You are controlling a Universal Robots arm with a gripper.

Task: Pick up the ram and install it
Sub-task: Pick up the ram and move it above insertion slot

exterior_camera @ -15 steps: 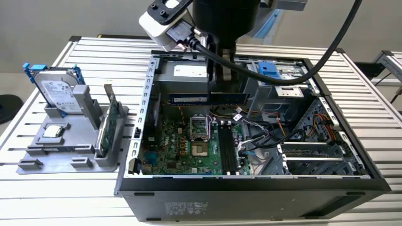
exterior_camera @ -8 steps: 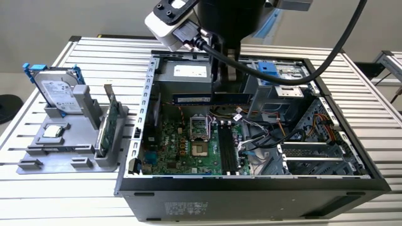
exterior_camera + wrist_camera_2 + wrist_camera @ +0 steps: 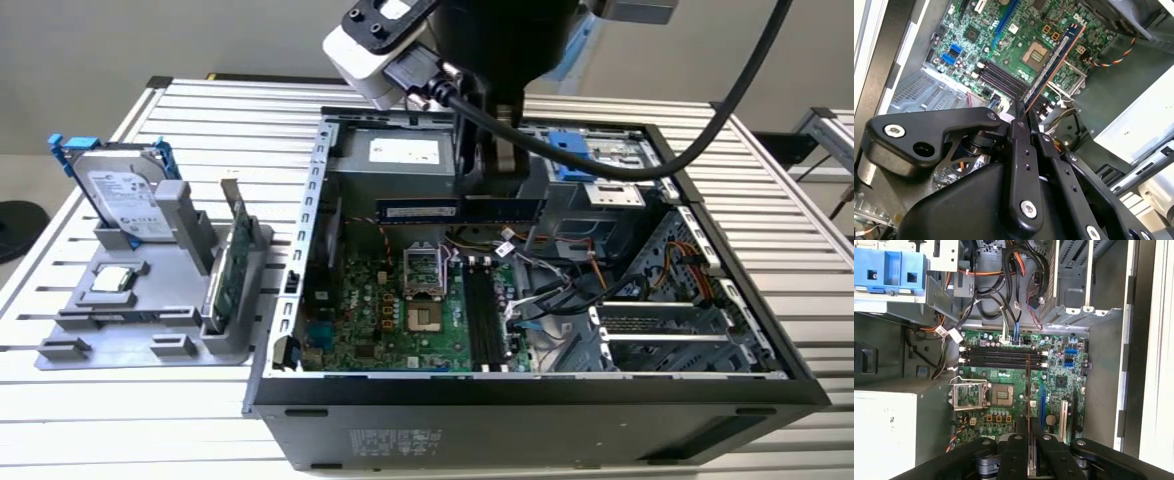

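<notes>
The ram (image 3: 414, 210) is a long blue stick held level above the open computer case (image 3: 314, 250), over the far end of the motherboard (image 3: 387, 310). My gripper (image 3: 497, 192) comes down from above and is shut on it near the middle of its length. In the second wrist view the ram (image 3: 1054, 62) juts out from my gripper (image 3: 1024, 114) over the board. In the first wrist view the ram (image 3: 1028, 390) shows edge-on, crossing above the black memory slots (image 3: 1004, 357) and turned crosswise to them. In the exterior view the slots (image 3: 483, 315) lie lower, toward the near side.
On the exterior view's left, a grey holder (image 3: 147, 330) carries a silver hard drive (image 3: 127, 195), a green upright card (image 3: 238, 260) and a small square chip (image 3: 114, 280). Inside the case are loose cables (image 3: 561, 285), the processor socket (image 3: 420, 270), the power supply (image 3: 400, 155) and a blue drive bracket (image 3: 574, 155).
</notes>
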